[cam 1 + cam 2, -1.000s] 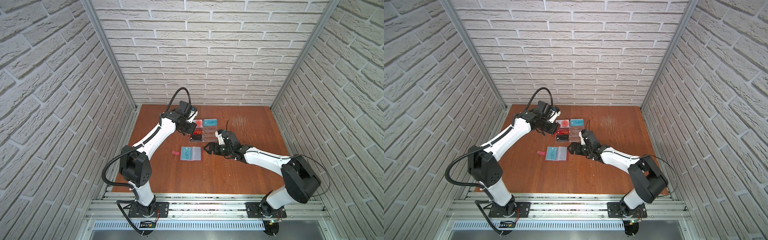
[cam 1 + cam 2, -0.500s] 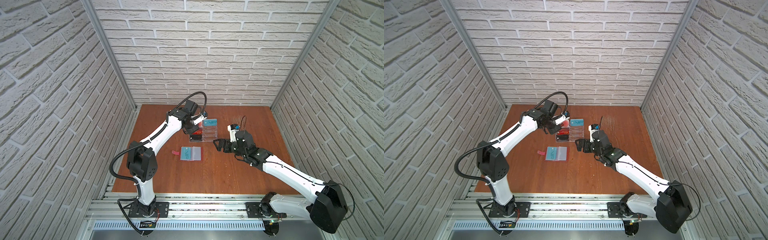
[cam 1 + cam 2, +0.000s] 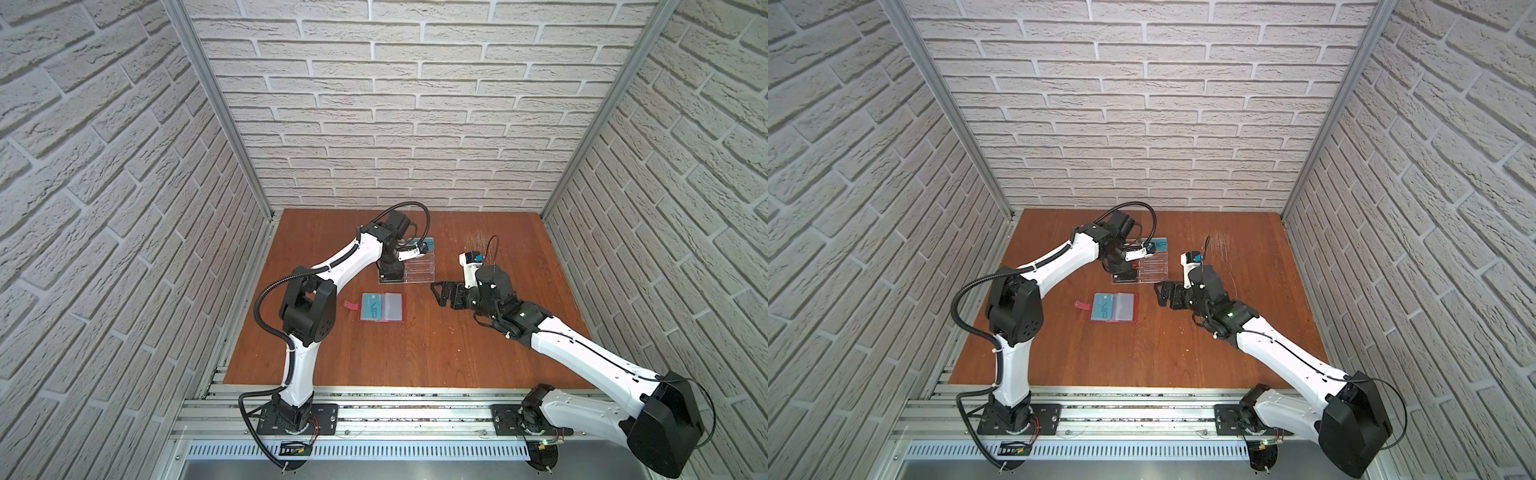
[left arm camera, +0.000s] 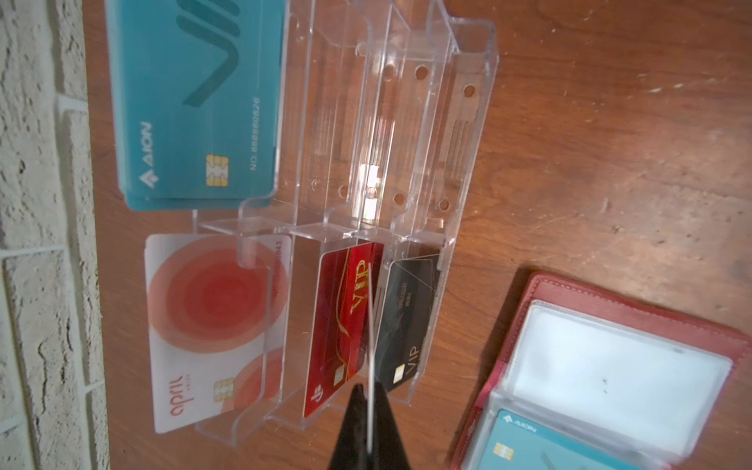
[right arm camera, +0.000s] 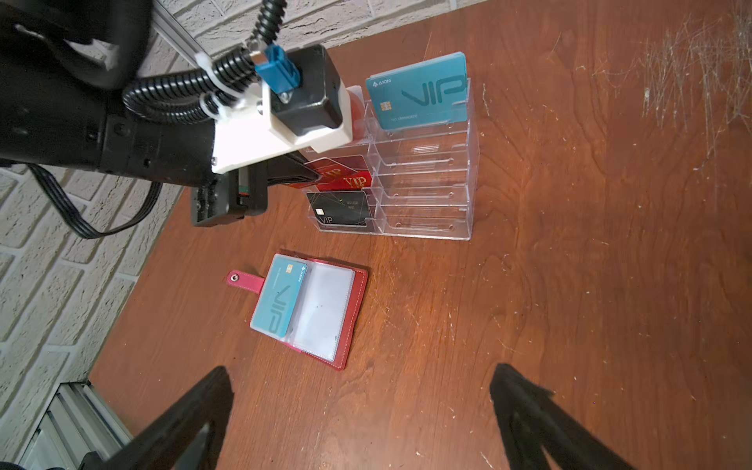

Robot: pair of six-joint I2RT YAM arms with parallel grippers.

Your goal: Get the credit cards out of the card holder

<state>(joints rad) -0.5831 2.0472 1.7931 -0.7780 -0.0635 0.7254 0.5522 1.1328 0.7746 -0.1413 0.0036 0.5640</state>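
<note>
- Left pincer (image 4: 368, 392): its black tapered fingers are pressed together on a thin card (image 4: 370, 309), which shows edge-on as a pale line. The card may be red, but the wrist view does not settle it.
- The thin card stands upright over the slots of the clear acrylic stand (image 5: 427, 183) nearer the left edge. It appears between a glossy red card with gold "VIP" lettering (image 4: 346, 317) and a black card (image 4: 407, 317).
- Left arm: elbow raised, white forearm stretched toward the back edge, wrist bent down over the stand.
- Right pincer (image 5: 362, 407): spread wide above the scratched wood-grain desk (image 5: 569, 285). Its arm reaches low and long from the front right corner, fingers pointing toward the left edge.
- Card holder (image 5: 354, 309): a red, stitched, leather-like booklet lying open and flat near the desk's middle, in front of the stand. Its snap tab (image 5: 244, 280) points toward the left edge.
- A teal card (image 5: 280, 303) with "VIP" lettering sits in the holder's clear sleeve page nearer the left edge.
- A second teal card (image 5: 419, 93) stands in the stand's back tier.
</note>
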